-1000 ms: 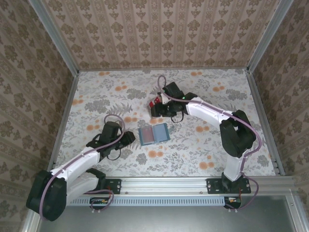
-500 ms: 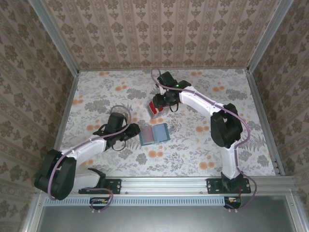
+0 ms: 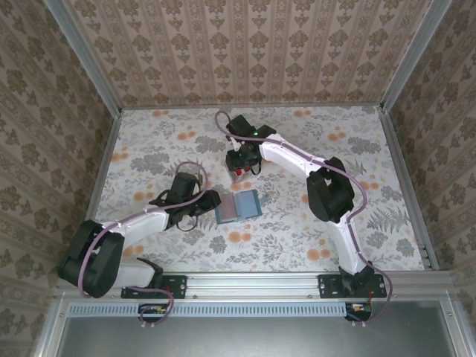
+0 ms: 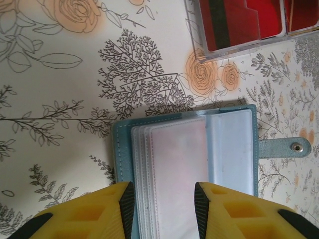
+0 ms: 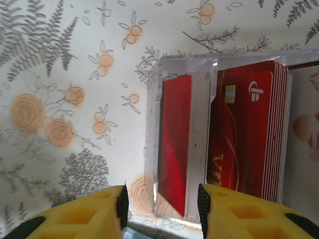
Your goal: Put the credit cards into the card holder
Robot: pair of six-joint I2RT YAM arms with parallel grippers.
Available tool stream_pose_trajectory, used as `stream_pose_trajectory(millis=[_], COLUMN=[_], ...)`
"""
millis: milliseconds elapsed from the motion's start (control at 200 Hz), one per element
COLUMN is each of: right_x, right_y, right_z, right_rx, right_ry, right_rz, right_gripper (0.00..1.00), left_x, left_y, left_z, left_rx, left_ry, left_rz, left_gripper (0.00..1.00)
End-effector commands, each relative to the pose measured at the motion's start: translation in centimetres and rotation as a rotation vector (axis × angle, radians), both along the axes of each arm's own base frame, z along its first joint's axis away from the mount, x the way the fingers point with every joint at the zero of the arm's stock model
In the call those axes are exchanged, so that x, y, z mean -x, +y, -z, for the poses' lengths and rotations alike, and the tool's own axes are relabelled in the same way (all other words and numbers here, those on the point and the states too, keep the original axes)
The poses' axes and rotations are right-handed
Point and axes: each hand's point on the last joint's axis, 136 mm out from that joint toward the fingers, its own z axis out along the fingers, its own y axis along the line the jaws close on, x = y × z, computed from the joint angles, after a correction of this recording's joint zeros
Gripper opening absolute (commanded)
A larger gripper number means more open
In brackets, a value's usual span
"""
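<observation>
Hovering right claw (image 5: 163,209): jaws part-way apart, straddling the near end of one stack in the clear box (image 5: 152,124). Nothing pinched that I can see, and whether a jaw touches a card I cannot tell.
Credit cards (image 5: 175,144): red, packed on edge in two stacks inside that box. It sits in the far half of the table (image 5: 55,55), about midway between the left and right edges.
Left claw (image 4: 163,211): jaws apart here too, poised at the left edge of the card holder (image 4: 184,164) with nothing held that I can make out. Pressing down or just above it, I can't say.
Card holder spot: lying open and flat at mid-table, just on the near side of the box. Its clear sleeves (image 4: 229,144) face up and the snap tab (image 4: 292,148) sticks out to one side.
Card feel: my guess is light, thin, stiff and glossy. Slippery on the faces, springy if bent, not fragile.
Trouble: they look packed tight, so a neighbour may ride along, and singling out one card looks fiddly.
Where I'd take hold: across the two faces at the exposed edge of the outermost card. I'd go deep enough that it can't pivot, leaving a long free end to feed into a sleeve.
Holder feel: soft, floppy and light, I reckon. The sleeves look limp and likely to buckle or skid under a pushed card, so my left claw should pin the cover down while a card goes in.
</observation>
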Motion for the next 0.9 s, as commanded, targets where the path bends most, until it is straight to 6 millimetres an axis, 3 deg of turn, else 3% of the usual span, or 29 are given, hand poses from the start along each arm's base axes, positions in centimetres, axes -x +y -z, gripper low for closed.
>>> stream_pose_trajectory(millis=[0,250,520,895], right_x=[-0.7,-1.7,-1.4,-1.2], right_y=[-0.8,-1.2,-1.0,-1.3], right_z=[1.4,2.3,4.1,5.2], right_rx=[0.075,0.138,0.281,0.416], right_ry=[0.0,-0.043,-0.097,-0.18], right_rz=[-0.003,-0.005,-0.045,-0.065], right_gripper=[0.43,0.4,0.35,0.34], left_x=[-0.3,0.0,0.3,0.4], left_y=[-0.7,-1.0,-1.0,-1.1], left_z=[-0.5,-0.4,0.0,0.4], left_rx=[0.022,0.022,0.02,0.018], left_ry=[-0.023,-0.019,-0.011,-0.005], left_rz=[0.018,0.026,0.028,0.036], left_gripper=[0.39,0.39,0.4,0.4])
